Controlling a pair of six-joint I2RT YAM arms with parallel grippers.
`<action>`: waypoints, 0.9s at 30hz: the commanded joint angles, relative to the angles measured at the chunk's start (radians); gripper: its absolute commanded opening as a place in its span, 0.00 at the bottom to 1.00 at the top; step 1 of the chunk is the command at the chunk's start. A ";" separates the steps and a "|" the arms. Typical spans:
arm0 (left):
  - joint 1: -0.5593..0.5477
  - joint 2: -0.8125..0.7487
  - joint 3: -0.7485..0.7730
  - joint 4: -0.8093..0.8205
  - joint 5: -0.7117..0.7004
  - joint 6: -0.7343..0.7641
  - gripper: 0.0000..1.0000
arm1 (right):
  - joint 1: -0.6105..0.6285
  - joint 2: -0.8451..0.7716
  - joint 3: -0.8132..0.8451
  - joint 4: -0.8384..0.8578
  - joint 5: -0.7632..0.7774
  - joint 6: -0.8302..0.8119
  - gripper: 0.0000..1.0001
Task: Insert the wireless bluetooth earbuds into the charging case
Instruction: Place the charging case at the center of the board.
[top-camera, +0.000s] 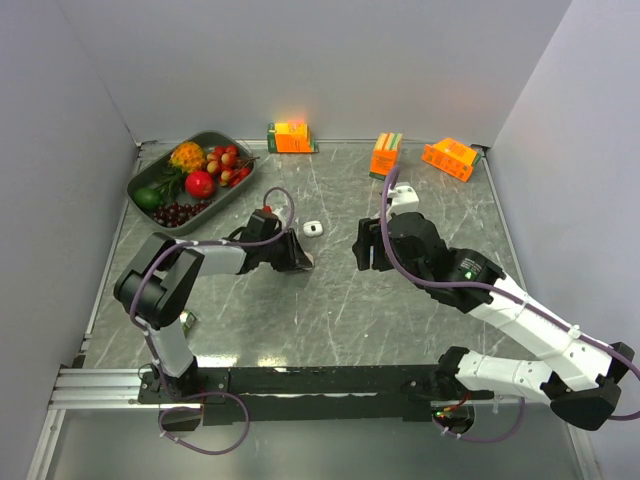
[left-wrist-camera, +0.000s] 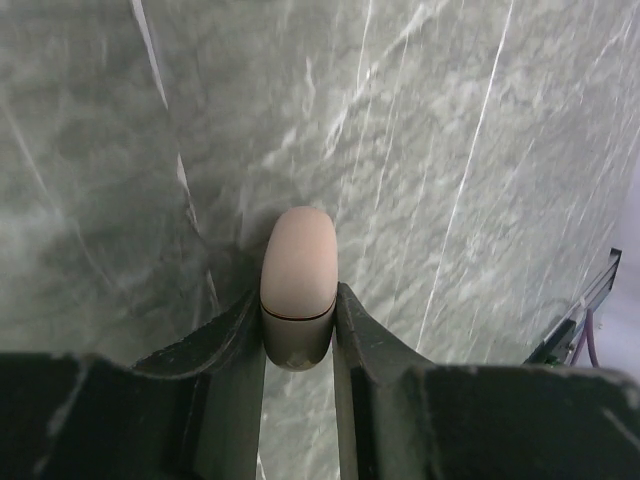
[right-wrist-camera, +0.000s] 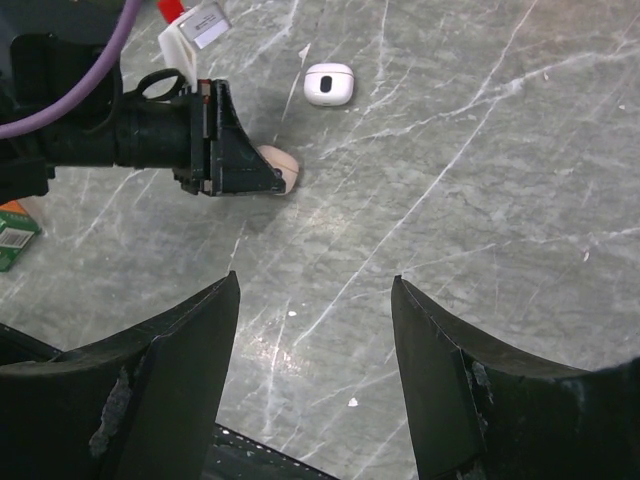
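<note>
My left gripper (top-camera: 300, 262) (left-wrist-camera: 298, 292) is shut on a small pale-beige oval piece (left-wrist-camera: 298, 270) (right-wrist-camera: 283, 168) with a thin seam round it, held low at the table. Whether it is one of the earbuds or the charging case I cannot tell. A small white rounded piece (top-camera: 313, 228) (right-wrist-camera: 328, 84) with a dark oval spot lies on the table just beyond it, untouched. The right gripper (top-camera: 365, 255) (right-wrist-camera: 316, 278) hangs open over bare table to the right of both, with nothing between its fingers.
A dark tray (top-camera: 140, 178) of fruit stands at the back left. Three orange cartons (top-camera: 291, 137) (top-camera: 385, 154) (top-camera: 450, 158) line the back edge. Grey walls close the table on three sides.
</note>
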 joint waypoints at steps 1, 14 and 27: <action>0.015 0.045 0.051 0.003 0.039 0.011 0.05 | -0.006 -0.018 -0.007 0.031 -0.004 -0.006 0.70; 0.022 0.043 0.062 -0.103 0.002 0.048 0.35 | -0.017 -0.026 -0.021 0.044 -0.006 -0.023 0.71; 0.041 -0.013 -0.010 -0.163 -0.038 0.069 0.47 | -0.021 -0.043 -0.042 0.047 -0.009 -0.013 0.72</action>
